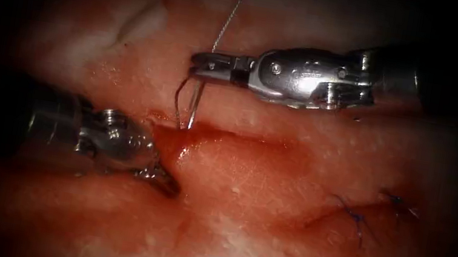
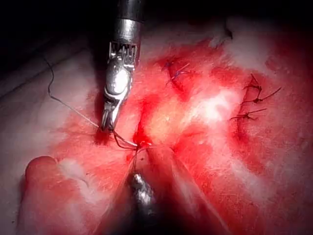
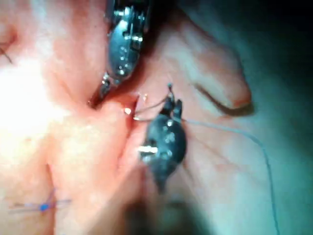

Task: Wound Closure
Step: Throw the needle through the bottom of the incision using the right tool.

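Your right tool (image 1: 205,66) has its jaws closed on the needle (image 1: 193,104) near its upper end, where the thread (image 1: 231,15) leaves it and runs up and away. The needle hangs down from those jaws, and its lower end meets the tissue (image 1: 240,210) at the left end of the cut (image 1: 227,137), on the upper lip. From the endoscope it looks to be just in the tissue, but the red fluid (image 1: 185,152) pooled there hides how deep, so treat that as uncertain.

Your left tool (image 1: 162,179) sits at the lower lip of the same end. Its jaws appear pressed into or pinching the tissue edge; I cannot tell from these views whether they are closed on it.

Finished stitches (image 1: 353,216) lie to the lower right, on a separate closed wound.

To handle this well, keep the right grip firm so the needle does not twist, turn with the wrist along the needle's curve rather than pushing straight, and hold the lower lip steady without crushing it.
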`<state>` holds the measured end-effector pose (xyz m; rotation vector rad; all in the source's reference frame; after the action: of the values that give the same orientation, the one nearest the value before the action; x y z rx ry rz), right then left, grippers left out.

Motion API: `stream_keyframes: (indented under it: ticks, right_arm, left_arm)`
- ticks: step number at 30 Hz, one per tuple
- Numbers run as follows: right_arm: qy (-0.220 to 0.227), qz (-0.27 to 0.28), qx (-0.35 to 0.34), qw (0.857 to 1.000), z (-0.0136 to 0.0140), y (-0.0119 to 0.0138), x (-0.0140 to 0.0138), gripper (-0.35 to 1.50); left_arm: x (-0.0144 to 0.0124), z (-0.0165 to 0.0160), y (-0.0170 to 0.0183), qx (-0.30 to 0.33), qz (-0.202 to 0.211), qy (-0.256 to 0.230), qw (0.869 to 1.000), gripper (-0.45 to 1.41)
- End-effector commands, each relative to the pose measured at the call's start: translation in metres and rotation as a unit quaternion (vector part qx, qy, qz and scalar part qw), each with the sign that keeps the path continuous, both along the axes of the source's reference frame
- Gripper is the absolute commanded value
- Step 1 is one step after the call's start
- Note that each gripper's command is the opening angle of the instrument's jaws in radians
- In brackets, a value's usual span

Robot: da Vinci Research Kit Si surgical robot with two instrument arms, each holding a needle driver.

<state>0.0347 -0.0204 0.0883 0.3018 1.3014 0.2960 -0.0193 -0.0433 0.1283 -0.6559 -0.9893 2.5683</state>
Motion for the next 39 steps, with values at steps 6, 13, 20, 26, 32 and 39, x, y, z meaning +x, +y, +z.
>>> stream_keyframes:
  ticks: [6, 13, 20, 26, 32, 39]
  right_arm:
    - [0.002, 0.004, 0.033, 0.999, 0.0005, -0.0006, 0.0009, -0.35]
    - [0.003, 0.007, 0.053, 0.999, 0.0005, -0.0006, 0.0009, -0.35]
    - [0.005, 0.005, 0.062, 0.998, 0.0005, -0.0009, 0.0008, -0.35]
    - [0.008, -0.004, 0.081, 0.997, 0.0005, -0.0014, 0.0008, -0.35]
    - [0.013, -0.009, 0.110, 0.994, 0.0004, -0.0018, 0.0010, -0.35]
    - [0.013, -0.005, 0.145, 0.989, 0.0003, -0.0019, 0.0011, -0.35]
  left_arm:
    - [-0.0004, 0.0006, -0.0002, 0.001, 0.001, -0.002, 1.000, -0.05]
    - [0.0000, 0.0014, -0.0001, 0.003, -0.001, 0.003, 1.000, -0.05]
    - [0.0006, 0.0017, 0.0002, 0.003, 0.000, 0.002, 1.000, -0.05]
    - [0.0010, 0.0015, 0.0003, 0.004, 0.002, 0.001, 1.000, -0.05]
    - [0.0012, 0.0015, 0.0003, 0.004, 0.003, 0.000, 1.000, -0.05]
    - [0.0013, 0.0018, 0.0003, 0.005, 0.002, 0.002, 1.000, -0.05]
